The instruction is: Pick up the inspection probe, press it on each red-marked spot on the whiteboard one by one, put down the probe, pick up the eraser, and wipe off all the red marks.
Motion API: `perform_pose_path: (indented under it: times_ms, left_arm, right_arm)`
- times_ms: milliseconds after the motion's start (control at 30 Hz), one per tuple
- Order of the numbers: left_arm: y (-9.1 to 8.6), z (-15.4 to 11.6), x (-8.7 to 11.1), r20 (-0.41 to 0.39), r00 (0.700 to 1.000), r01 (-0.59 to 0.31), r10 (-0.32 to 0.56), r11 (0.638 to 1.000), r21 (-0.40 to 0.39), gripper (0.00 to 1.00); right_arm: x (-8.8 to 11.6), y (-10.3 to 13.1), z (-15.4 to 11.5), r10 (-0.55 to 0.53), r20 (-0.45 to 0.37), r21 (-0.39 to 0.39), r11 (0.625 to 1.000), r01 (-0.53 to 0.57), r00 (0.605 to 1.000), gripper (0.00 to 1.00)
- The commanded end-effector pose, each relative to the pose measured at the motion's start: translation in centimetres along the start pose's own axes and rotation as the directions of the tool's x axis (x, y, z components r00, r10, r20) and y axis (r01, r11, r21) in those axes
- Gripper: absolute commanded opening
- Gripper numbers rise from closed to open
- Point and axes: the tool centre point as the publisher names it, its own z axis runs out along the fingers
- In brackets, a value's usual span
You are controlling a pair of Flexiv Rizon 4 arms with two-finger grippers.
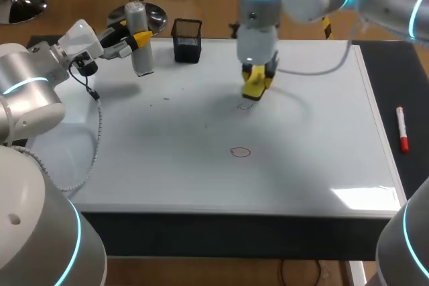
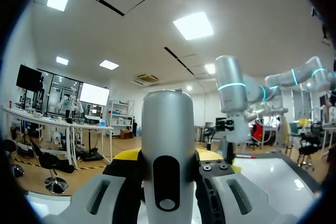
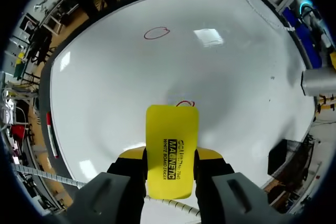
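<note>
Right tool (image 1: 257,88) grips eraser (image 3: 171,148) mid whiteboard (image 1: 167,165), well apart from its edges.

Glossy whiteboard (image 1: 167,172), matt silvery probe (image 2: 168,124), smooth yellow plastic eraser (image 3: 172,150)

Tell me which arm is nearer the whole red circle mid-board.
Right. The right arm, jaws shut on the eraser, hangs just beyond the red circle, over another red mark. The left arm, holding the probe, is at the board's far left corner.
</note>
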Motion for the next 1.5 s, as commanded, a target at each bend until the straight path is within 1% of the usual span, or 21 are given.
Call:
perform_pose_path:
  times_ms: [33, 133, 200, 400, 567, 733, 900, 1033, 1200, 1300, 1367, 1500]
  left_arm:
    - [-0.1, 0.0, -0.1, -0.001, 1.0, 0.001, -0.001, 1.0, 0.001, 0.0]
    - [-0.1, 0.0, -0.1, -0.001, 1.0, 0.001, -0.001, 1.0, 0.001, 0.0]
    - [-0.1, 0.0, -0.1, -0.001, 1.0, 0.001, -0.001, 1.0, 0.001, 0.0]
    - [-0.1, 0.0, -0.1, -0.001, 1.0, 0.001, -0.001, 1.0, 0.001, 0.0]
    - [-0.1, 0.0, -0.1, -0.001, 1.0, 0.001, -0.001, 1.0, 0.001, 0.0]
    - [-0.1, 0.0, -0.1, -0.001, 1.0, 0.001, -0.001, 1.0, 0.001, 0.0]
    - [-0.1, 0.0, -0.1, -0.001, 1.0, 0.001, -0.001, 1.0, 0.001, 0.0]
    - [-0.1, 0.0, -0.1, -0.001, 1.0, 0.001, -0.001, 1.0, 0.001, 0.0]
    - [-0.1, 0.0, -0.1, -0.001, 1.0, 0.001, -0.001, 1.0, 0.001, 0.0]
    - [-0.1, 0.0, -0.1, -0.001, 1.0, 0.001, -0.001, 1.0, 0.001, 0.0]
    - [-0.1, 0.0, -0.1, -0.001, 1.0, 0.001, -0.001, 1.0, 0.001, 0.0]
    - [-0.1, 0.0, -0.1, -0.001, 1.0, 0.001, -0.001, 1.0, 0.001, 0.0]
  right_arm:
    - [1.9, -1.9, -0.8, 0.044, 0.023, -0.011, 0.999, -0.043, 0.999, 0.0]
    - [3.4, -3.7, -1.1, 0.098, 0.031, -0.016, 0.995, -0.098, 0.995, 0.0]
    - [4.4, -4.7, -1.4, 0.126, 0.017, -0.014, 0.992, -0.126, 0.992, 0.0]
    - [7.3, -6.6, -2.3, 0.203, 0.002, -0.004, 0.979, -0.203, 0.979, 0.0]
    - [9.4, -7.2, -2.8, 0.258, 0.004, -0.009, 0.966, -0.258, 0.966, 0.0]
    - [11.1, -7.2, -2.8, 0.301, 0.012, -0.02, 0.953, -0.301, 0.954, 0.0]
    - [12.6, -7.2, -2.8, 0.332, -0.001, -0.022, 0.943, -0.332, 0.943, 0.0]
    - [13.6, -7.1, -3.1, 0.359, 0.011, -0.024, 0.933, -0.359, 0.933, 0.0]
    - [14.3, -7.0, -3.2, 0.372, 0.016, -0.025, 0.928, -0.371, 0.928, 0.0]
    - [14.5, -6.9, -3.3, 0.377, 0.017, -0.02, 0.926, -0.377, 0.926, 0.0]
    - [14.6, -6.8, -3.5, 0.382, 0.007, 0.002, 0.924, -0.382, 0.924, 0.0]
    - [14.6, -6.8, -3.5, 0.382, 0.007, 0.002, 0.924, -0.382, 0.924, 0.0]
